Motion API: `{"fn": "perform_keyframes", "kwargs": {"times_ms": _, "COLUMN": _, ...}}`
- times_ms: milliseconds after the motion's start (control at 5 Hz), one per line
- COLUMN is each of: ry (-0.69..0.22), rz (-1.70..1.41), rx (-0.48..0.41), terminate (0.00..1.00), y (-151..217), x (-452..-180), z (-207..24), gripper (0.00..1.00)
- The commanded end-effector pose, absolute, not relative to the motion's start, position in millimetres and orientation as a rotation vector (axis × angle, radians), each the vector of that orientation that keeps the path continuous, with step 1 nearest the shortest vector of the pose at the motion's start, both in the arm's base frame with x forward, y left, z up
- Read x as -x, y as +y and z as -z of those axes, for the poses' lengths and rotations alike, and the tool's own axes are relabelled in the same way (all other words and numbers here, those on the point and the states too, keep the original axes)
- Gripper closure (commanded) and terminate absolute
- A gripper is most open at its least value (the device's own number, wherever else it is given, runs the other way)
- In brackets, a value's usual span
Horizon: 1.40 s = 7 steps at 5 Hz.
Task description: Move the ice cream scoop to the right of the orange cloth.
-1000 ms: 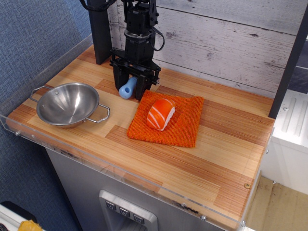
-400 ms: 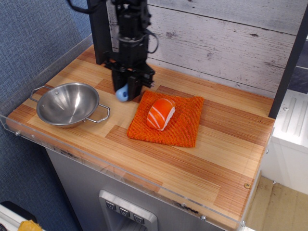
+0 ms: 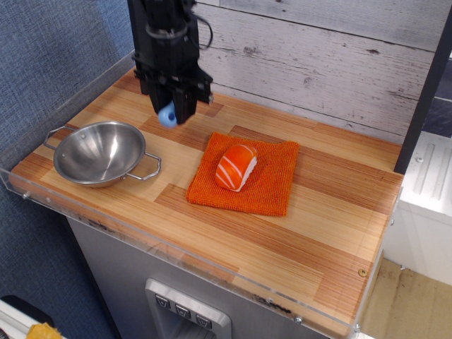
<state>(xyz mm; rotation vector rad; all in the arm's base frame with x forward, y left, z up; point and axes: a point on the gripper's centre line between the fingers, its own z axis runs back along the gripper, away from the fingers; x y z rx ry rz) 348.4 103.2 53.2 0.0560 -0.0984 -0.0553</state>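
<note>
My gripper [image 3: 171, 111] is shut on the ice cream scoop [image 3: 167, 115] and holds it in the air above the counter, left of and behind the orange cloth [image 3: 265, 176]. Only the light-blue handle end shows below the fingers; the metal bowl of the scoop is hidden by the gripper. The orange cloth lies flat in the middle of the wooden counter [image 3: 318, 226] with an orange-and-white salmon sushi toy [image 3: 236, 167] on its left half.
A steel two-handled bowl [image 3: 100, 152] stands at the left front of the counter. A whitewashed plank wall [image 3: 318, 63] runs along the back. A clear rim [image 3: 176, 251] edges the counter's front. A black post [image 3: 424, 92] stands at the right.
The gripper has closed on the scoop, lifted it off the counter and moved up and to the left, away from the cloth's corner. Cloth, sushi toy and bowl have not moved.
</note>
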Motion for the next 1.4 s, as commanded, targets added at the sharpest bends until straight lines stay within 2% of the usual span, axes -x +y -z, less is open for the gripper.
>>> {"fn": "perform_keyframes", "kwargs": {"times_ms": 0, "ry": -0.256, "rz": 0.091, "rx": -0.061, "terminate": 0.00, "y": 92.4, "x": -340.7, "z": -115.2, "gripper": 1.00}}
{"fn": "perform_keyframes", "kwargs": {"times_ms": 200, "ry": -0.260, "rz": 0.159, "rx": -0.059, "terminate": 0.00, "y": 67.9, "x": -332.2, "z": -117.0, "gripper": 1.00}}
{"fn": "perform_keyframes", "kwargs": {"times_ms": 400, "ry": -0.234, "rz": 0.218, "rx": -0.044, "terminate": 0.00, "y": 41.3, "x": -321.2, "z": -108.9, "gripper": 1.00}}
{"fn": "perform_keyframes", "kwargs": {"times_ms": 1000, "ry": -0.084, "rz": 0.428, "rx": -0.025, "terminate": 0.00, "y": -46.2, "x": -294.5, "z": -52.2, "gripper": 1.00}}
{"fn": "perform_keyframes", "kwargs": {"times_ms": 1200, "ry": -0.044, "rz": 0.375, "rx": -0.078, "terminate": 0.00, "y": -76.1, "x": -294.1, "z": -34.4, "gripper": 1.00}}
